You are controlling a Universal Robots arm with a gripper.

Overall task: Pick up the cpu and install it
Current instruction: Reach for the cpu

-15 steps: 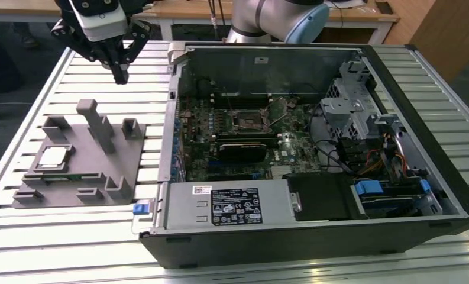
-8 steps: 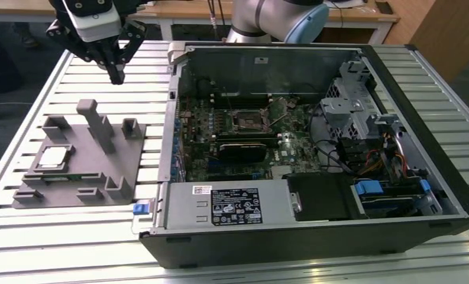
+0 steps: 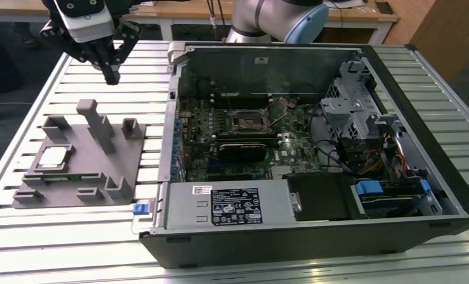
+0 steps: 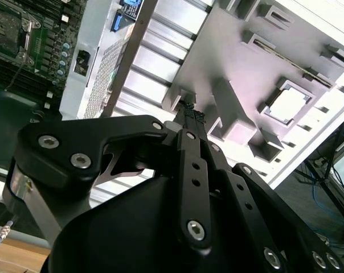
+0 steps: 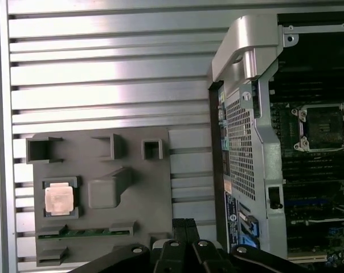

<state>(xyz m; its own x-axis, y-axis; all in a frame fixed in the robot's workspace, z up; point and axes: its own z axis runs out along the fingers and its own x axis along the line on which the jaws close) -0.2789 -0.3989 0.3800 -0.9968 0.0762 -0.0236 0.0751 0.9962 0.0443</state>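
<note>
- The worktop [image 3: 68,236] is made of ribbed silver metal slats, and a grey holder plate [image 3: 75,192] lies flat on it.
- The cpu [image 3: 54,156] rests in a square recess of the holder plate, pale metal top up.
- The pincer [image 3: 109,76] hangs over bare slats just past the holder plate's far edge, fingers pressed together on nothing, well apart from the cpu.
- An open computer case [image 3: 313,242] lies beside the holder plate, toward the exterior view's right, with its socket [image 3: 246,120] exposed.
- Wooden furniture [image 3: 447,29] stands well beyond the holder plate, past the case.
</note>
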